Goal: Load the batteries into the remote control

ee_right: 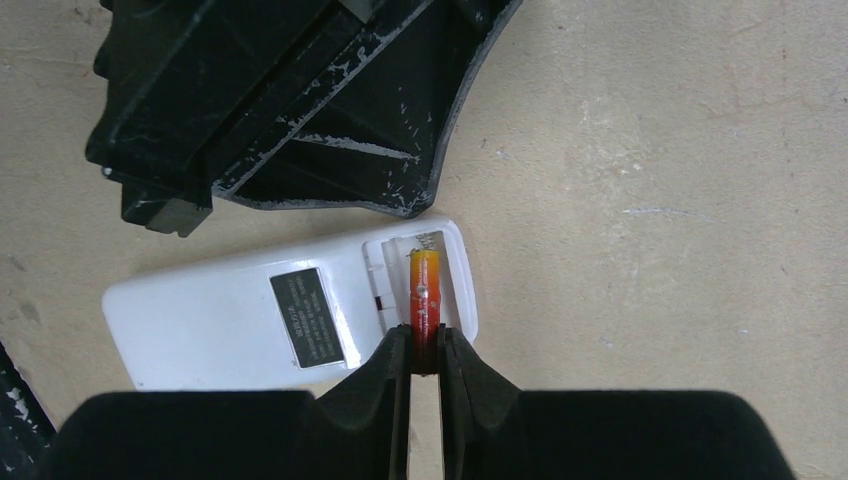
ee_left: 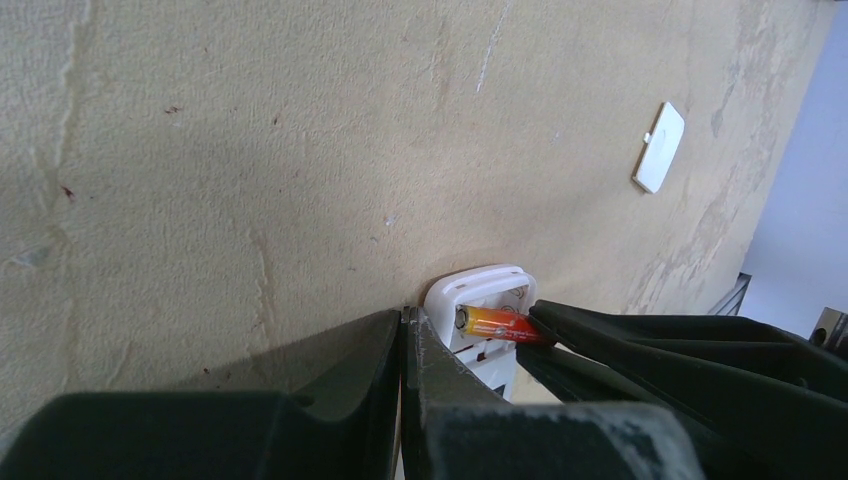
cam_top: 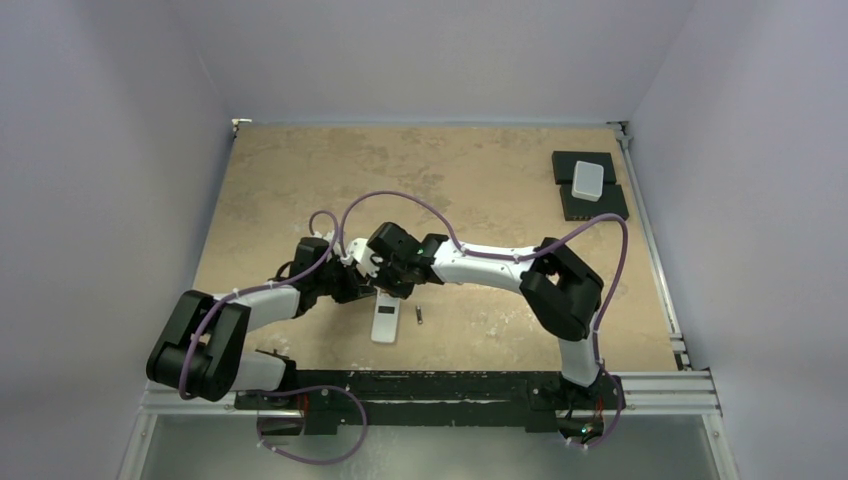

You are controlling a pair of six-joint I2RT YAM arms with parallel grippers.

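The white remote control (ee_right: 250, 320) lies back up on the table, its battery bay open at one end. It also shows in the top view (cam_top: 384, 325). My right gripper (ee_right: 424, 342) is shut on a red-orange battery (ee_right: 424, 290) and holds its free end down in the bay. The left wrist view shows that battery (ee_left: 498, 324) slanting into the remote's open end (ee_left: 478, 290). My left gripper (ee_left: 404, 318) is shut and empty, its tip right against the remote's end. A second battery (cam_top: 419, 316) lies on the table just right of the remote.
A small flat white piece with a tab (ee_left: 660, 147) lies on the table beyond the remote. A plain white box (cam_top: 588, 180) sits on black pads at the far right. Both arms crowd over the remote's far end (cam_top: 380, 270).
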